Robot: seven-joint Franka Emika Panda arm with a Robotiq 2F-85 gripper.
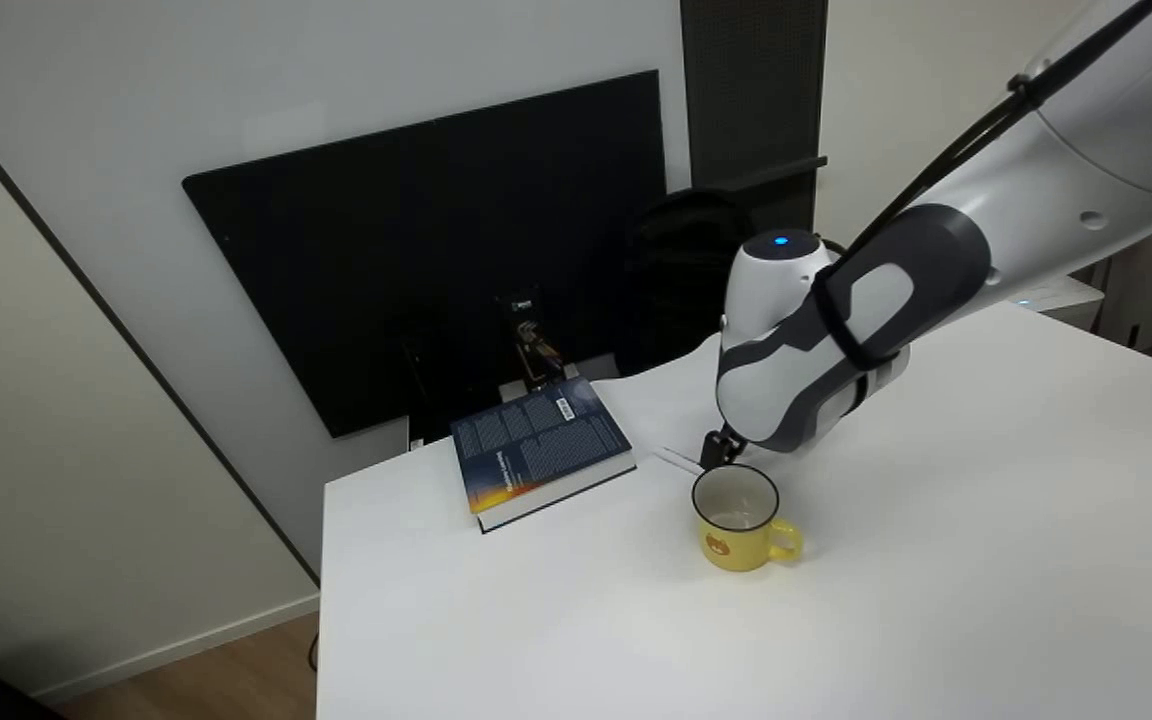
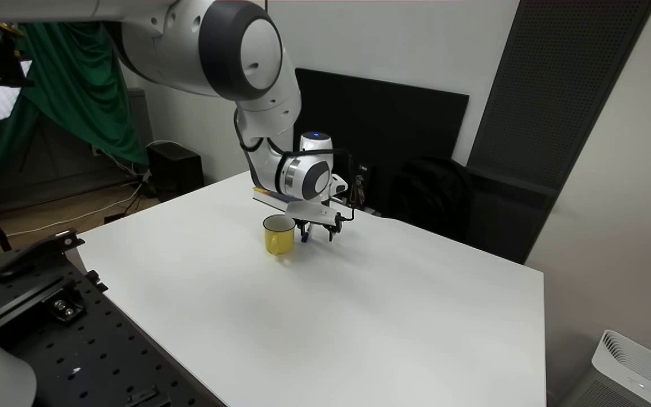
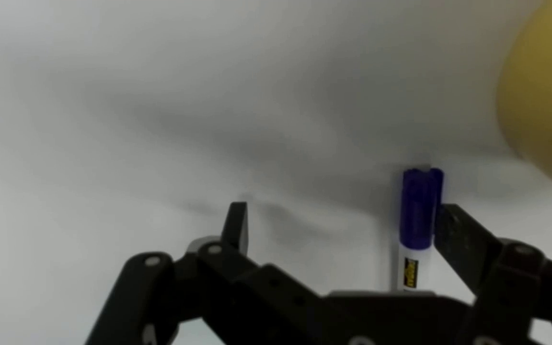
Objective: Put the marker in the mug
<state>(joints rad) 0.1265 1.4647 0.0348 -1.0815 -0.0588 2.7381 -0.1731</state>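
We take the white table (image 1: pixel 986 580) as the working surface. The robot arm (image 1: pixel 1056 200) extends over it, with the wrist low above the surface. Beyond the table edge we note a large black panel (image 1: pixel 416 250).

The blue book (image 1: pixel 543 450) lies flat near that edge, printed cover up.

The gripper (image 3: pixel 343 218) sits low over the table. Its jaws stand wide apart; the marker (image 3: pixel 415 235) lies within the gap, offset toward one of the two fingers (image 3: pixel 467 244).

The yellow mug (image 1: pixel 744 548) is the container. It stands upright; in an exterior view we look through its dark-rimmed mouth onto a pale inner wall and base. Its side handle faces away from the book. The mug occupies the space just beside the finger nearest the marker; we cannot tell whether mug and finger touch.

The marker, the smallest item, lies flat on the table outside the mug, between mug and book. In the wrist view we see its blue cap just beside the fingertip and a black-and-yellow label on the white barrel; the gripper body covers the rest.
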